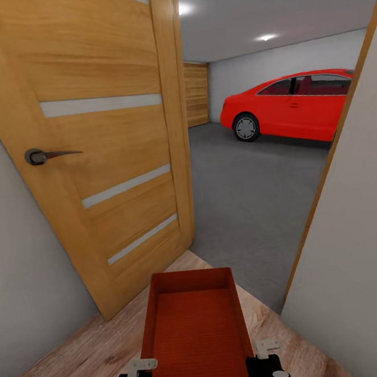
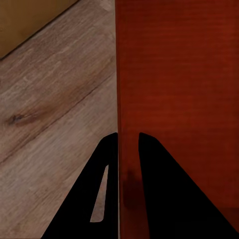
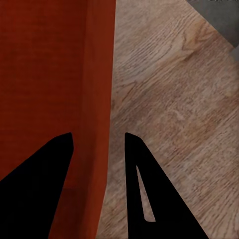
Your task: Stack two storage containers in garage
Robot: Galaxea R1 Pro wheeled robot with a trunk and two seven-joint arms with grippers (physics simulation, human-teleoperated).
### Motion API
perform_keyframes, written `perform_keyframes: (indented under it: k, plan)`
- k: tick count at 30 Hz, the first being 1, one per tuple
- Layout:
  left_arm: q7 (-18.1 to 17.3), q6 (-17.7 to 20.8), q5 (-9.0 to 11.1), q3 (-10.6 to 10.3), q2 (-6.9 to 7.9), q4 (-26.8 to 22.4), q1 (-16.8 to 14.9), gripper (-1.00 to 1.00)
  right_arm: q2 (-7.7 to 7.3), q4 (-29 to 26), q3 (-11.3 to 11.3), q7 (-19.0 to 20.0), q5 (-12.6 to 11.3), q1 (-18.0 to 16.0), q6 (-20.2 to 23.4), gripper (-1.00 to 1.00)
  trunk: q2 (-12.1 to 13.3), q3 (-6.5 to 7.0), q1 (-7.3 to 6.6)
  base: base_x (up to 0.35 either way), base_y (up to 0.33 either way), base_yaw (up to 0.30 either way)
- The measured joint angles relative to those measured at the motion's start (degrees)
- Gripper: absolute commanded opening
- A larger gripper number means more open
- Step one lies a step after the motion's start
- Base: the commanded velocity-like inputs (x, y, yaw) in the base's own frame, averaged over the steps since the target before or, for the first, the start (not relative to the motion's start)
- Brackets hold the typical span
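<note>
One red-orange open-top storage container [image 1: 194, 331] hangs low in front of me over the light wood planks, at the doorway threshold. My left gripper [image 1: 141, 367] clamps its left wall, and my right gripper [image 1: 263, 350] clamps its right wall. The left wrist view has the left gripper [image 2: 128, 144] straddling the container wall [image 2: 179, 74]. In the right wrist view the right gripper [image 3: 98, 137] spans the other container wall [image 3: 55, 64]. Through the doorway lies the garage with its dark grey concrete floor [image 1: 252, 194]. The container is empty.
An open wooden door [image 1: 92, 134] with a lever handle [image 1: 40, 156] stands at the left. A white wall [image 1: 354, 254] bounds the doorway on the right. Inside the garage a red car [image 1: 296, 107] is parked at the far right, with a plank door [image 1: 197, 93] behind.
</note>
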Motion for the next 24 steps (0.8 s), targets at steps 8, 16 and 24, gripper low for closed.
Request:
perform_keyframes:
  k: [8, 16, 24]
  plan:
    - [0.0, 0.0, 0.0, 0.0, 0.0, 0.0, 0.0, -1.0, 0.0, 0.0, 0.0, 0.0, 0.0, 0.0, 0.0, -1.0, 0.0, 0.0, -0.01, 0.083, 0.075, 0.0]
    - [0.0, 0.0, 0.0, 0.0, 0.0, 0.0, 0.0, -1.0, 0.0, 0.0, 0.0, 0.0, 0.0, 0.0, 0.0, -1.0, 0.0, 0.0, -0.01, 0.05, 0.031, 0.0]
    - [0.0, 0.0, 0.0, 0.0, 0.0, 0.0, 0.0, -1.0, 0.0, 0.0, 0.0, 0.0, 0.0, 0.0, 0.0, -1.0, 0.0, 0.0, 0.0, 0.056, 0.027, -0.015]
